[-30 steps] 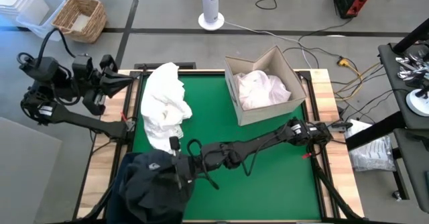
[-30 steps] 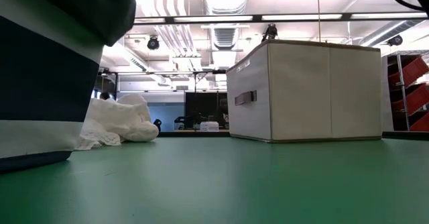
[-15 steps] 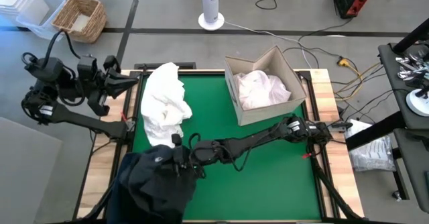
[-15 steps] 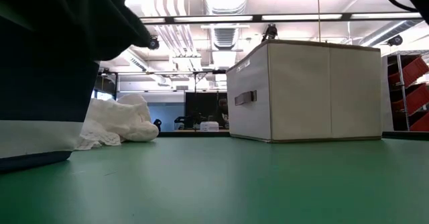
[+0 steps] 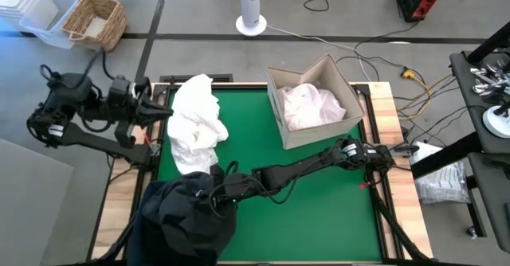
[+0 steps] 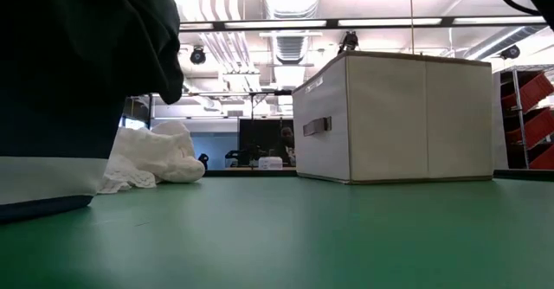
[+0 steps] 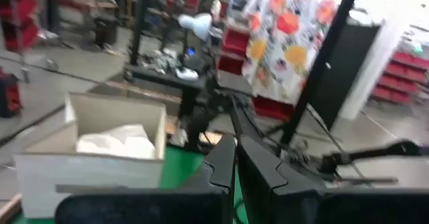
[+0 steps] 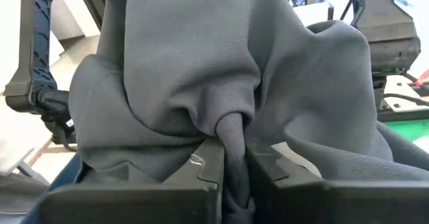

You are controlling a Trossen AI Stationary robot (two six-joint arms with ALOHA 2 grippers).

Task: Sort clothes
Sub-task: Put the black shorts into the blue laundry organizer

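Note:
A black garment [image 5: 185, 218] lies heaped over the navy bin [image 6: 43, 181] at the table's near left corner; in the low view it hangs in front of the bin's wall [image 6: 86, 55]. My right gripper [image 5: 213, 193] is stretched across the table to it and is shut on it. A pile of white clothes [image 5: 195, 123] rests on the green mat by the left edge. More white clothes [image 5: 309, 105] lie in the beige box [image 5: 341, 83]. My left gripper [image 5: 163, 111] hovers shut beside the white pile, off the table's left edge. My right gripper [image 8: 232, 158] pinches a bunched fold [image 8: 231, 127] of the black garment between its two fingers, several layers gathered together. The fingers come roughly level from the table's right side. The rest of the garment spreads slack past the fingers and lies on the bin.
The beige box stands on the far right part of the mat, its flap open. Bare green mat [image 5: 319, 210] lies between the box and the near edge, crossed by my right arm [image 5: 311, 166]. A wicker basket [image 5: 96, 19] and a fan stand on the floor beyond the table.
My right gripper has moved down, lowering the black garment over the bin; in the low view the cloth has come lower in front of the bin's wall. My left gripper has moved right, toward the white pile.

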